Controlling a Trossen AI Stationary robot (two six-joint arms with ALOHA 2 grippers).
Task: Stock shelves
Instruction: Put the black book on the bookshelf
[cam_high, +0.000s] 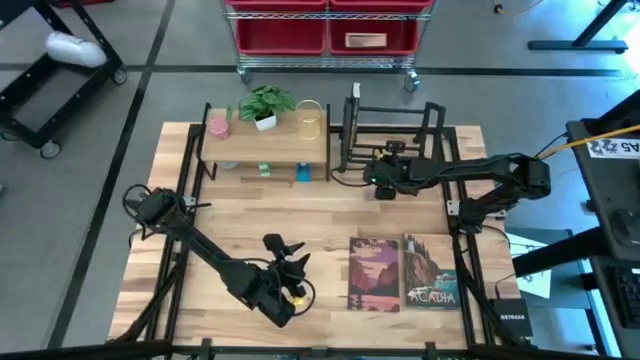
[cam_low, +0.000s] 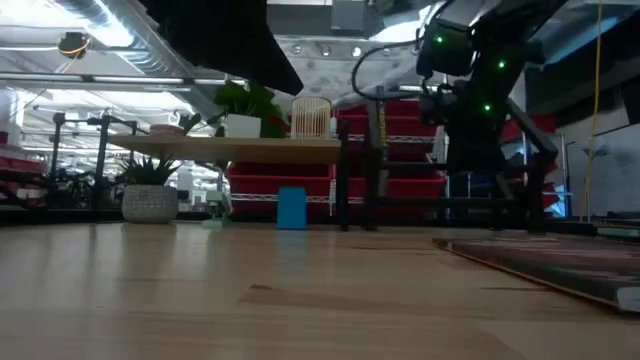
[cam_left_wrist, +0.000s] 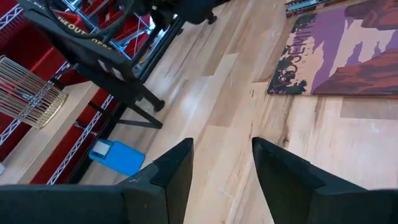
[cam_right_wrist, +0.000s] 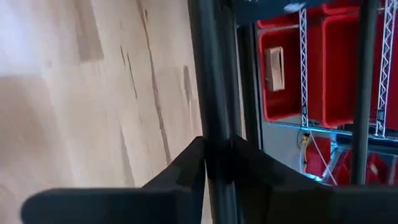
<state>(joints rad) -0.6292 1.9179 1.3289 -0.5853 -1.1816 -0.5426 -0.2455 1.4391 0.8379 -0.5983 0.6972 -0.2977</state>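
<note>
The shelves stand at the table's far side. The wood-topped shelf (cam_high: 265, 150) carries a plant (cam_high: 265, 103) and a wire cup (cam_high: 310, 120). The black book rack (cam_high: 392, 135) stands on the table to its right. Two picture books (cam_high: 375, 272) (cam_high: 430, 270) lie flat near the front edge. My right gripper (cam_high: 383, 180) is at the rack's near side, shut on one of its bars. My left gripper (cam_high: 285, 255) hovers open over bare wood left of the books, with nothing between its fingers (cam_left_wrist: 180, 168). My right gripper pinches a black bar (cam_right_wrist: 214, 124) of the book rack between its two fingers (cam_right_wrist: 186, 168). The arm reaches in from the table's right. The bar runs on ahead past the fingertips. The rack stands on the table.
A blue box (cam_high: 302, 174) and a small green thing (cam_high: 265, 170) sit under the wooden shelf, and a small potted plant (cam_low: 148, 195) shows in the low view. A wheeled cart with red bins (cam_high: 325, 35) stands beyond the far edge. Bare wood lies in the table's middle.
</note>
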